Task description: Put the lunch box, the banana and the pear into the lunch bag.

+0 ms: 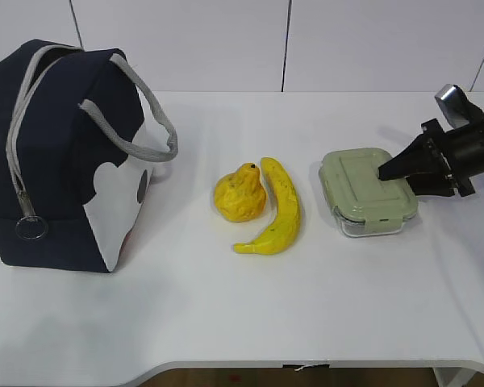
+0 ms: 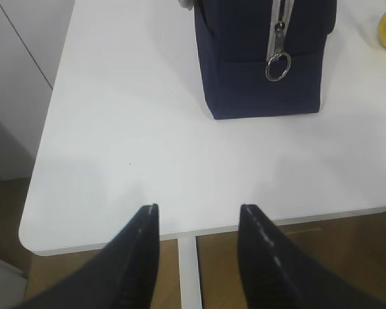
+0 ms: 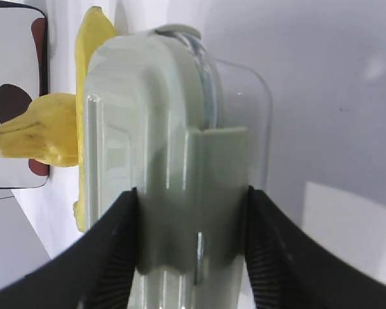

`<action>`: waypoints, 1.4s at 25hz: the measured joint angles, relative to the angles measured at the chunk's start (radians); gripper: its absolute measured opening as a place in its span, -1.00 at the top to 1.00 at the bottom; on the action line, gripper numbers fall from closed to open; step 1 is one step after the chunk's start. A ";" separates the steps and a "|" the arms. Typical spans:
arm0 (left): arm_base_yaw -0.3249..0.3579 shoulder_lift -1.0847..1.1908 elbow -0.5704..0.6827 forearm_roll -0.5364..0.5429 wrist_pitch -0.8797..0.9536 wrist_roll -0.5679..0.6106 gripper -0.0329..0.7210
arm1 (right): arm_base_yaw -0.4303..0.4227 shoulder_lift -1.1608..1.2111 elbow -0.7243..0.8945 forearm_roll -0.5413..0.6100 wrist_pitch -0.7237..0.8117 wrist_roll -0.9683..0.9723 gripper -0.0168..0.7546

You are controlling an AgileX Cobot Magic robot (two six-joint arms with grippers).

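Observation:
The lunch box [image 1: 367, 192], clear with a sage-green lid, lies flat on the white table at the right. My right gripper [image 1: 391, 181] comes in from the right and is shut on its near end; in the right wrist view both fingers press the lunch box [image 3: 174, 129] across its latch flap, gripper [image 3: 192, 193]. The banana [image 1: 281, 211] lies just left of the box, and the pear [image 1: 240, 193] touches it on the left side. The navy lunch bag [image 1: 56, 145] stands at the far left. My left gripper [image 2: 198, 209] hangs open and empty over the table's edge, short of the bag [image 2: 264, 51].
Grey webbing handles [image 1: 149, 113] droop over the bag's right side. The zipper's ring pull [image 2: 278, 66] hangs low on the bag's end. The banana [image 3: 90, 38] and pear [image 3: 38, 132] lie beyond the box in the right wrist view.

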 joint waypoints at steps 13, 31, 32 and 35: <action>0.000 0.000 0.000 0.000 0.000 0.000 0.10 | 0.000 0.000 0.000 0.005 -0.005 0.021 0.00; 0.000 0.000 0.000 0.000 0.000 0.000 0.10 | 0.000 0.000 0.000 0.019 -0.005 0.064 0.00; 0.000 0.000 0.000 0.000 0.000 0.000 0.10 | 0.000 0.000 0.000 0.019 -0.005 0.069 0.00; 0.000 0.000 0.000 0.000 0.000 0.000 0.10 | 0.000 0.000 0.000 0.021 -0.008 0.080 0.00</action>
